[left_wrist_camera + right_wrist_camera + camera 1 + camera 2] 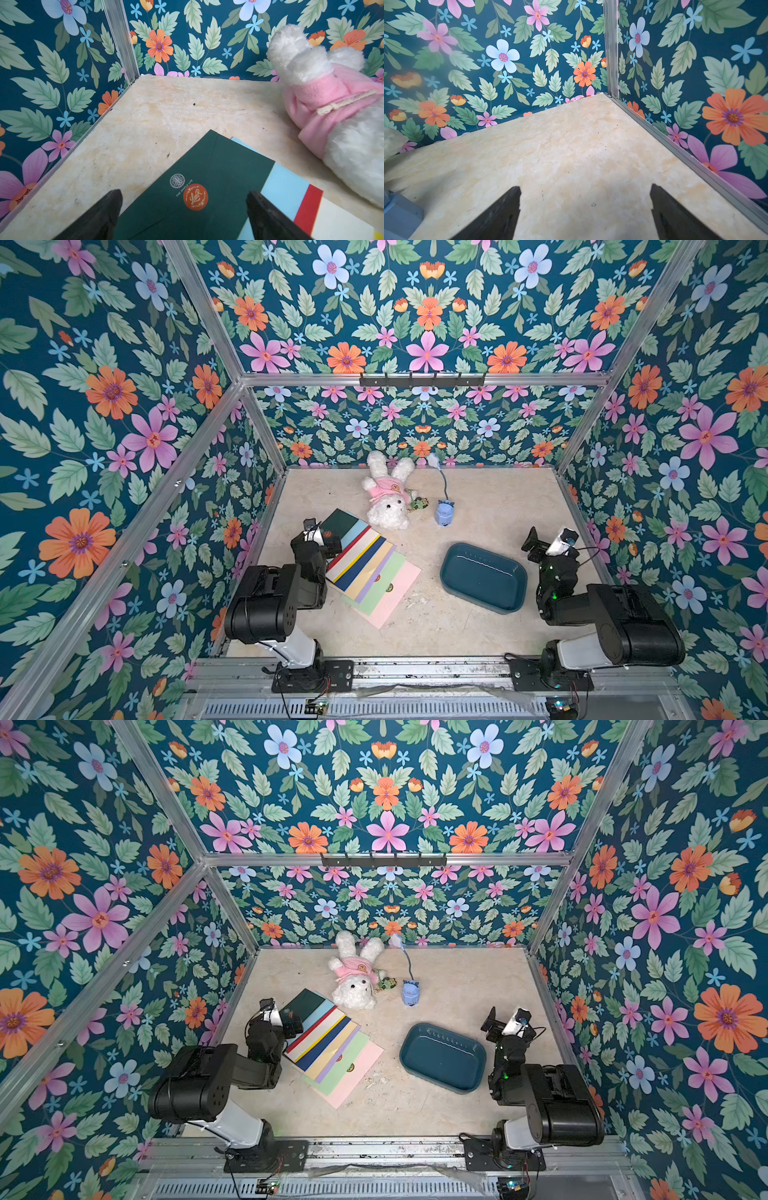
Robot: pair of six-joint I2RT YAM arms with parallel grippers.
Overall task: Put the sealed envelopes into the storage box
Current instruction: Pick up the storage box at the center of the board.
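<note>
Sealed envelopes (pixel 365 568) fanned left of storage box (pixel 484 577), seal (pixel 195 197) lettering legible only in left wrist view, left gripper (pixel 184 204) and right gripper (pixel 585 197) jaws apart.

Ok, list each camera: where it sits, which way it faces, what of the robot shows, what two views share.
Both top views: high over the arm bases, looking down at the table, sealed envelopes, storage box; left arm and right arm show.
Left wrist: low over the envelopes, facing the far left corner; open left gripper shows.
Right wrist: low over the table, facing the far right corner; open right gripper shows.
Shared: top and left wrist views show the plush rabbit.
</note>
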